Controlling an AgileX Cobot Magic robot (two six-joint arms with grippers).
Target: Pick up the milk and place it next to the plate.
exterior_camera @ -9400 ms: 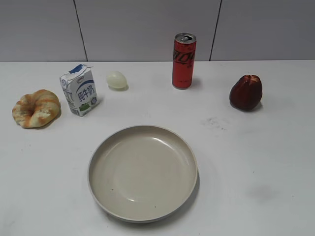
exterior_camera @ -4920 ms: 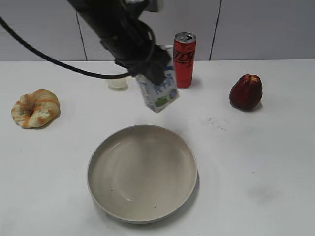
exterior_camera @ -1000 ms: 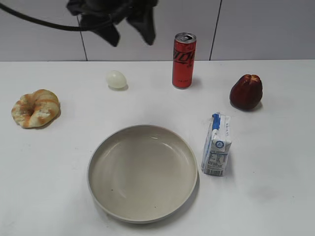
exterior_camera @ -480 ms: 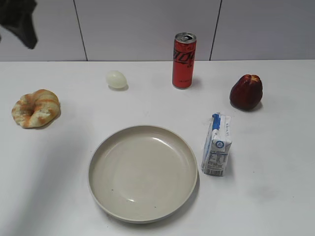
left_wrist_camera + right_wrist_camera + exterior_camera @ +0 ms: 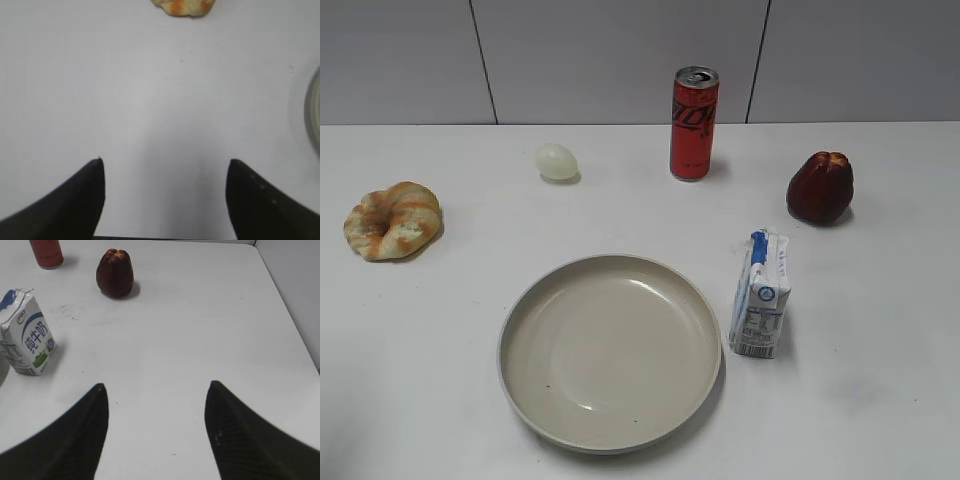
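White, blue-topped milk (image 5: 760, 294) upright just beside beige plate (image 5: 525, 390).

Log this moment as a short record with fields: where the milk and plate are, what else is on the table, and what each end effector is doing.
milk: small carton standing upright on the table, just right of the plate, free of any grip
plate: beige dish, front centre, nothing in it
gap milk to plate: narrow; contact cannot be told
left end effector: open, over bare table, holding nothing
right end effector: open, holding nothing, milk ahead to its left
other items: soda can, egg, bread, dark red fruit
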